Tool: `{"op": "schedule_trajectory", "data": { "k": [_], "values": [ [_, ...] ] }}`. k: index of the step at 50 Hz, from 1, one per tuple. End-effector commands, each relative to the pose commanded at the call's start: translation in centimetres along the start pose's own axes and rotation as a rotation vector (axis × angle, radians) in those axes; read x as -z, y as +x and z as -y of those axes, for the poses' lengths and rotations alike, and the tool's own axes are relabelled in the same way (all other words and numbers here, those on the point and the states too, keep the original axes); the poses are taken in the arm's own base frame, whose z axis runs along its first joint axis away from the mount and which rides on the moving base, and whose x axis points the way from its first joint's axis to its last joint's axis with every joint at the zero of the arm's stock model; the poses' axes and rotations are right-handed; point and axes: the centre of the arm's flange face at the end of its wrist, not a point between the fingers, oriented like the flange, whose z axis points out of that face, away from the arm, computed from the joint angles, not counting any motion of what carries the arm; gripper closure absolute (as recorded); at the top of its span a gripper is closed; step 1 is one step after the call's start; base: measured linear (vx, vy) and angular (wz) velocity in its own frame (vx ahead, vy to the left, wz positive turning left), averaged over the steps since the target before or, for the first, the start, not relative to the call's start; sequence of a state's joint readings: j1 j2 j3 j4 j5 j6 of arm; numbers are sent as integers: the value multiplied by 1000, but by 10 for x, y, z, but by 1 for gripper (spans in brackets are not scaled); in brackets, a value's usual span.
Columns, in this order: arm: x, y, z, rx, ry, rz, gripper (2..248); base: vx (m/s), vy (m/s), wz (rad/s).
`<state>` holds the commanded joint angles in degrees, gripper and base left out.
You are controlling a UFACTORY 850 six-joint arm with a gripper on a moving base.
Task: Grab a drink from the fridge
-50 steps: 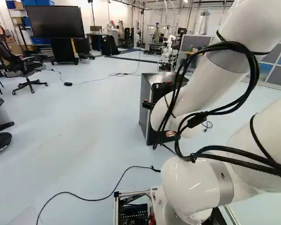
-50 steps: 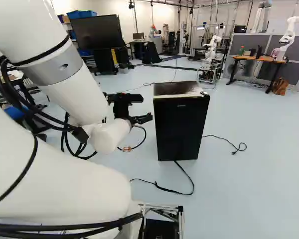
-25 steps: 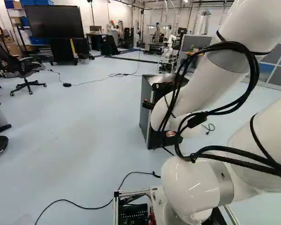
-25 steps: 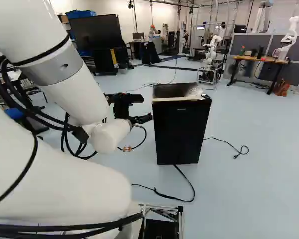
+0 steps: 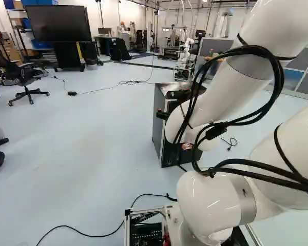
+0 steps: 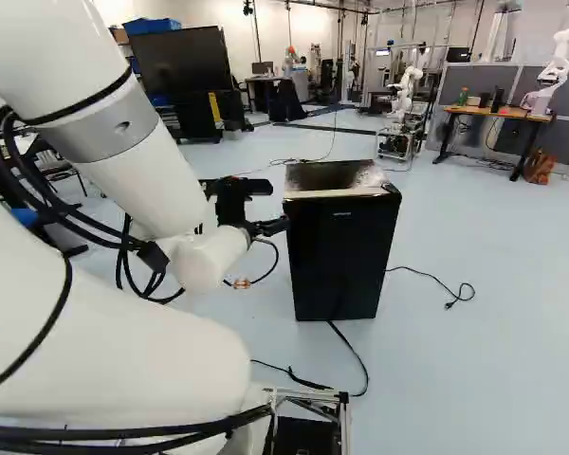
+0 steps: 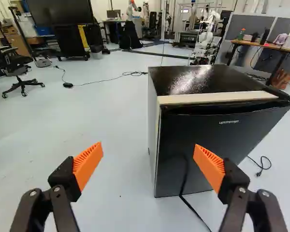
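Observation:
The gripper (image 6: 270, 227) reaches out beside the black fridge (image 6: 341, 251) in the right base view, at the fridge's left upper edge. In the wrist view the gripper (image 7: 149, 164) stands open with nothing between its orange pads; the fridge (image 7: 217, 145) is ahead, mostly toward one finger's side, its door closed. In the left base view the arm covers much of the fridge (image 5: 161, 123). A green drink bottle shows on the far desk.
A black cable (image 6: 356, 355) lies on the floor before the fridge, another cable (image 5: 92, 234) near the base. Farther off are a large screen (image 5: 59, 23), an office chair (image 5: 25, 77), a desk (image 6: 493, 112) and another robot (image 6: 555, 66).
The base has moved a little toward the fridge, which looks slightly nearer and lower in the right base view. The arm holds its pose against its lowest joint.

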<state>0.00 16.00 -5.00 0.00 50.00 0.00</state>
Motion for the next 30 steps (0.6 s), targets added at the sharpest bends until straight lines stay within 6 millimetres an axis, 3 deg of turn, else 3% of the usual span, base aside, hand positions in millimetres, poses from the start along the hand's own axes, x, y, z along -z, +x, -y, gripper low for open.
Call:
{"op": "schedule_trajectory", "data": {
  "k": [30],
  "values": [
    [0,0,6,-4,10,0,3,0,0,0]
  ]
}}
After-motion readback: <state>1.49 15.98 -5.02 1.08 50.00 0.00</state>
